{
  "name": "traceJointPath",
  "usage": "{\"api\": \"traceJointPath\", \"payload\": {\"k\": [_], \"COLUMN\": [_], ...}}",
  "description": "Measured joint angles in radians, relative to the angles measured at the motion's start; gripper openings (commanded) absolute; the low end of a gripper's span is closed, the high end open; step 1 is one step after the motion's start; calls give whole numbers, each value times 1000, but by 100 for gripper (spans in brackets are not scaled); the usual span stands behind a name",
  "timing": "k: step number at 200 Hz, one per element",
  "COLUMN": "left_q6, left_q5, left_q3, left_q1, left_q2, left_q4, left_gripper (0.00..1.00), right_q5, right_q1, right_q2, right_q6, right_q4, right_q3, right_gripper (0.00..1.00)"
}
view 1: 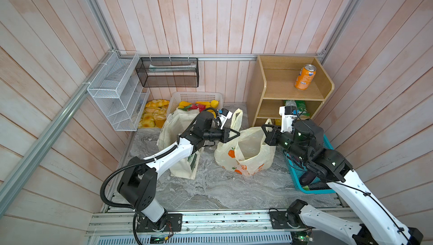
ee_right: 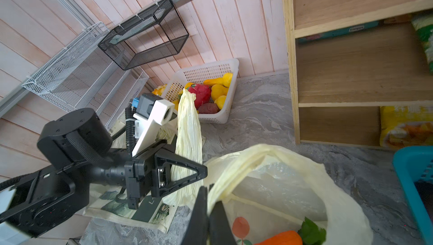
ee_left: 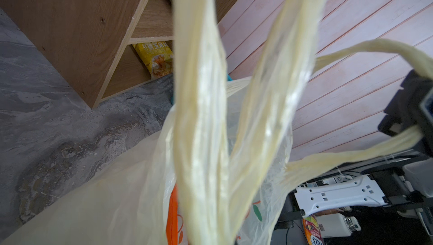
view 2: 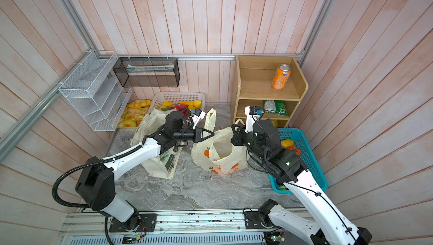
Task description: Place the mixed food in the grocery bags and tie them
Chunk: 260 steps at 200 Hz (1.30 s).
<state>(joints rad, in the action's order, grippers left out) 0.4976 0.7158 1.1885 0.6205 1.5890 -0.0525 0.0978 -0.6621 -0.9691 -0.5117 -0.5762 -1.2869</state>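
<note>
Right wrist view is showing my left gripper and right gripper each pinching a handle of the plastic bag, holding them up for tying.

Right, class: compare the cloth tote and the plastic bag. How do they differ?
The cloth tote is boxy cream fabric; the plastic bag is thin, pale yellow, orange-printed. The plastic bag's handles are gripped by the left pincer and right pincer; the cloth tote is unheld. Both stand on the marble table.
</note>
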Motion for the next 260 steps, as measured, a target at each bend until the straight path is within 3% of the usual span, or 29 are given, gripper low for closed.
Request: {"api": "traceJointPath", "payload": {"k": [38,91,126,138,165,177,216,260], "left_q6": [13,-9,-39,-46,-50,-49,-45,-49], "left_q5": [-89,-130,-130,-130,-129,-129,-108,-91], "left_q3": [-8,-8,-8,-8,-8,-8,-8,35], "left_q1": [14,14,13,13,11,9,-26,-95], "left_q2": [-62,-64,-37,-31,-26,-25,-4,56], "left_q4": [12,66,93,101,106,105,97,113], "left_gripper": [0,0,0,0,0,0,0,0], "right_q5": [-101,-166,-174,-161,-114,-101,-92,-90], "right_q1": [0,1,3,3,3,3,3,7], "right_q2": [-103,-119,-123,-123,-123,-121,-83,25], "right_q6": [101,123,139,148,158,169,168,145], "right_q4": [-51,-68,-99,-123,-177,-192,-202,-179], "right_q3": [-150,-81,-79,-81,-82,-82,-81,-80], "right_gripper": [0,0,7,14,50,61,72,75]}}
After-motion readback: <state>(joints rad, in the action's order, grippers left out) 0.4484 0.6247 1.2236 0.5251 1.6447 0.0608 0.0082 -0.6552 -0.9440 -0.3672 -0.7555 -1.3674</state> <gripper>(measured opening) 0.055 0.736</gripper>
